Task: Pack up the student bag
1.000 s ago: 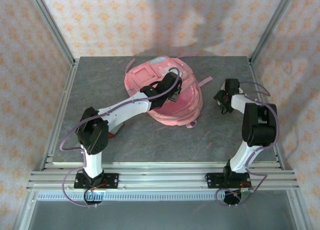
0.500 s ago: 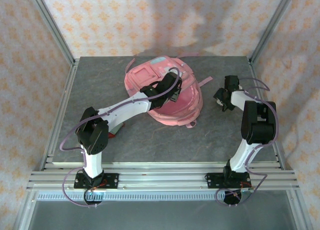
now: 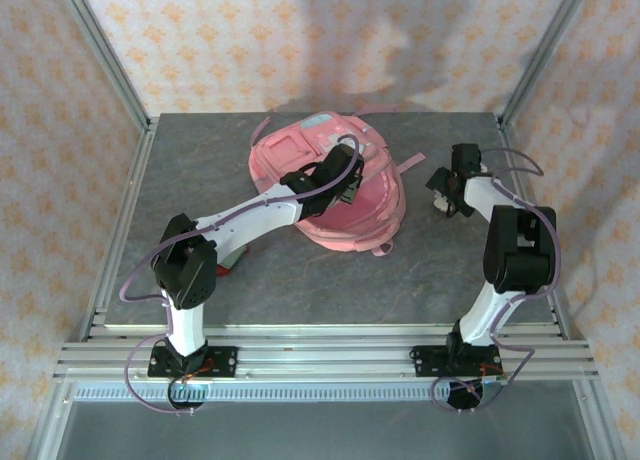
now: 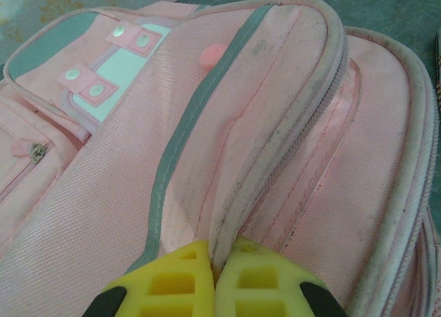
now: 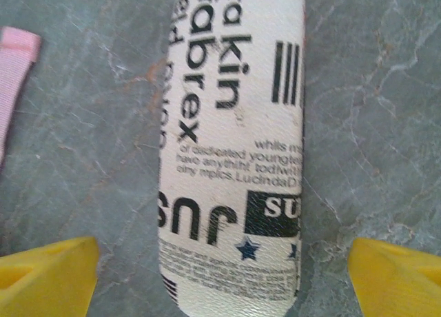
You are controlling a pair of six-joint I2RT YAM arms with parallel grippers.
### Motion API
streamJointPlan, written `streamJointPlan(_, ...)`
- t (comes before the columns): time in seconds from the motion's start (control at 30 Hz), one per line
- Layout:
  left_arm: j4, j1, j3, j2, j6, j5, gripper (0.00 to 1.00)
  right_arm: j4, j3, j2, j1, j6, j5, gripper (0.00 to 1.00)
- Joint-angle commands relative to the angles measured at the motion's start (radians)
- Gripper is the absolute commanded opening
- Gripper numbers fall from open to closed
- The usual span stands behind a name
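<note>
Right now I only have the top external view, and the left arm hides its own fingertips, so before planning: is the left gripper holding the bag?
Observer: Yes. The left gripper is shut, pinching a zip-edged fold of the student bag.
Operator: What is under the right one?
Observer: A white case with black lettering lies flat on the table.
Operator: Gripped?
Observer: No. The right gripper is open, its fingers clear of the case on both sides.

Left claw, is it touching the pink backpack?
Touching. The left wrist view shows the left claw with both yellow fingers pinched shut on a raised seam of the student bag.
</note>
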State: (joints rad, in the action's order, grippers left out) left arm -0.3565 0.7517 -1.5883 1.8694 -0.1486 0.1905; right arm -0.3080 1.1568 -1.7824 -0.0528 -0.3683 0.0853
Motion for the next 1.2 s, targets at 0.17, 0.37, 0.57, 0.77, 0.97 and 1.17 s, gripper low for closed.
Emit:
streamJointPlan(0.17,0.006,-0.008,-0.027,-0.003,-0.006,0.005,0.0,-0.082,0.124,-0.145,0.01,0.04,-0.045,0.92)
streamJointPlan(0.37,0.004,-0.008,-0.028,0.001,-0.007,0.006,0.0,-0.097,0.134,-0.179,0.019,0.034,-0.077,0.87)
streamJointPlan(0.57,-0.004,-0.008,-0.039,-0.006,0.001,0.014,0.0,-0.066,0.067,-0.114,0.019,0.015,-0.047,0.57)
streamJointPlan(0.77,-0.008,-0.021,-0.059,-0.031,0.021,0.048,0.0,-0.036,-0.03,0.067,0.036,0.023,0.0,0.43)
streamJointPlan(0.97,-0.031,-0.063,-0.102,-0.066,0.045,0.065,0.0,-0.013,-0.137,0.308,0.12,0.069,0.098,0.43)
streamJointPlan(1.17,-0.048,-0.102,-0.141,-0.094,0.064,0.083,0.0,0.023,-0.221,0.447,0.312,0.137,0.177,0.43)
